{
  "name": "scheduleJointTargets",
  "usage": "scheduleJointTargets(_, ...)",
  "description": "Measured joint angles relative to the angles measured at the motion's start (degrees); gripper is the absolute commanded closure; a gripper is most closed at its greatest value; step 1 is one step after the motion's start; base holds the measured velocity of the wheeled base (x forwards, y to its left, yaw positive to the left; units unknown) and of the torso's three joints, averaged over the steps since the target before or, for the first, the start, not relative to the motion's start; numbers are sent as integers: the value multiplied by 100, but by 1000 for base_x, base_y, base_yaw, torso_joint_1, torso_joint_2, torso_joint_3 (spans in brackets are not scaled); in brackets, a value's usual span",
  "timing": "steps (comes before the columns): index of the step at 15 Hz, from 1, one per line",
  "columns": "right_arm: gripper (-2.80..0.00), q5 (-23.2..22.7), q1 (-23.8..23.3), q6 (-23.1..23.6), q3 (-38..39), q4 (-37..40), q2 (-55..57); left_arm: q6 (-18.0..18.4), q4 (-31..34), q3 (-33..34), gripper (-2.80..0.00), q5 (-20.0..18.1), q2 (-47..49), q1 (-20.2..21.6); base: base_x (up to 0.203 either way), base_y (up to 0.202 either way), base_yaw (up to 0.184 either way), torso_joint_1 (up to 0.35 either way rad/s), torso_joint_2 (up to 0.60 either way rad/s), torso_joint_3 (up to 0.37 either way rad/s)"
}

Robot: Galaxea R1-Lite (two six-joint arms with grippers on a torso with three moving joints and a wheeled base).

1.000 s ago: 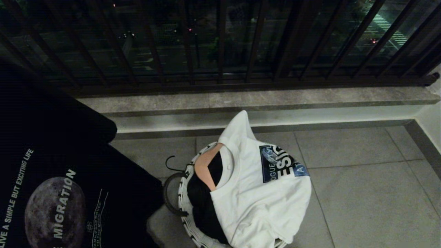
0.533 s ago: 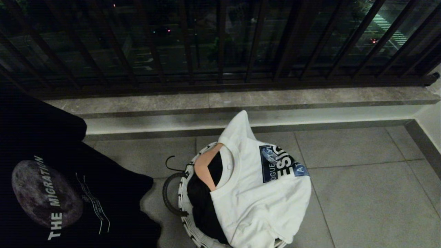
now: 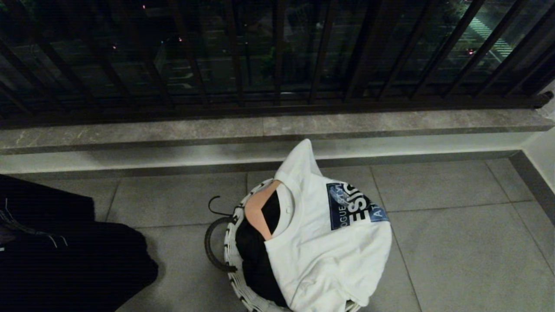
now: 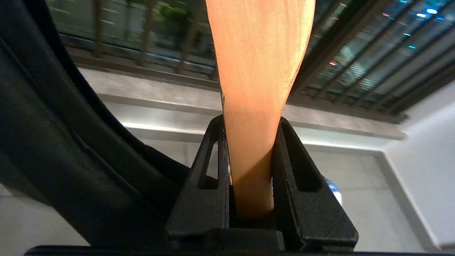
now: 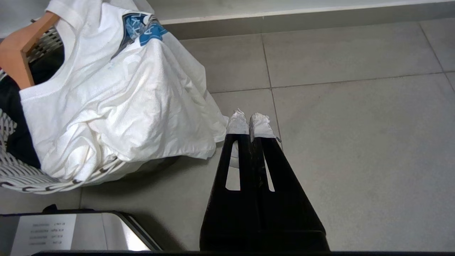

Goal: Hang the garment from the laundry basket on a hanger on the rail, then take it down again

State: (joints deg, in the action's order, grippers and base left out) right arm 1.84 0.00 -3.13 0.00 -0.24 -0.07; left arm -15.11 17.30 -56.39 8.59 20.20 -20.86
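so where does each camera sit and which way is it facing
head view: high on the robot, looking down at the basket, white shirt and window bars; no arm shows, only a black shirt.
left wrist: behind the left gripper, jaws clamped on a wooden hanger, facing the bars.
right wrist: behind the shut right gripper, facing the floor.
head and right wrist share the basket and white shirt.

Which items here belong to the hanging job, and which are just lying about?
Job:
- black garment, at the lower left of the head view
- wooden hanger, clamped in the left pincer
- laundry basket

Lying about:
- white T-shirt draped over the basket
- window grille
- right pincer, shut, idle over the floor tiles
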Motion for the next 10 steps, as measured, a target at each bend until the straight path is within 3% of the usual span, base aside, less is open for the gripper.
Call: scheduleJointTargets(10,0,0,0,-1,0,1,0,323,-2,223,0,0,69,991,0,0,0,0,0,0)
